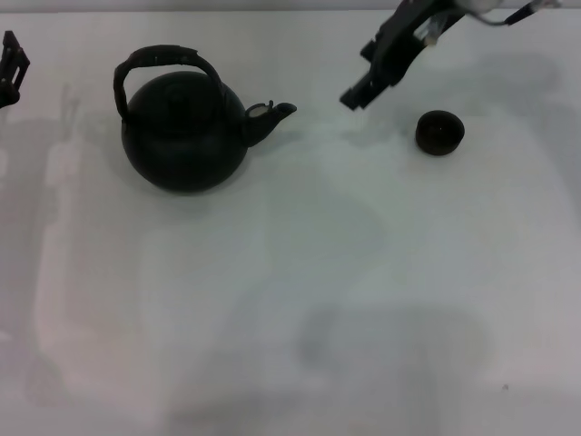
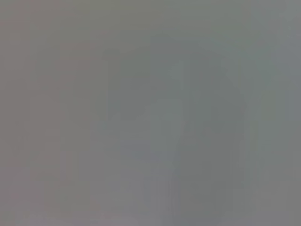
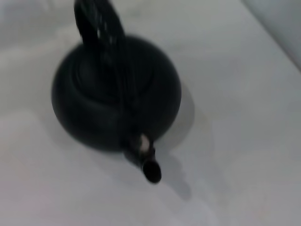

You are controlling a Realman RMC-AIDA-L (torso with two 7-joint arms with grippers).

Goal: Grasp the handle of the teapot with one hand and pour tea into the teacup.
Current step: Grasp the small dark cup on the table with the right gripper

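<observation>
The right claw (image 1: 352,98) hung above the worktop (image 1: 290,300) between teapot (image 1: 184,136) and teacup (image 1: 439,132), holding nothing (finger gap: cannot tell). The handle (image 1: 159,59) was ungrasped. The left claw (image 1: 11,68) sat parked. Grasp and pour both remained.

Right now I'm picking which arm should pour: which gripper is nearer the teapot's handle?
Roughly equal, the left slightly nearer. The left gripper sits at the table's far left edge, beside the handle. The right gripper hangs beyond the spout, between teapot and teacup.
</observation>
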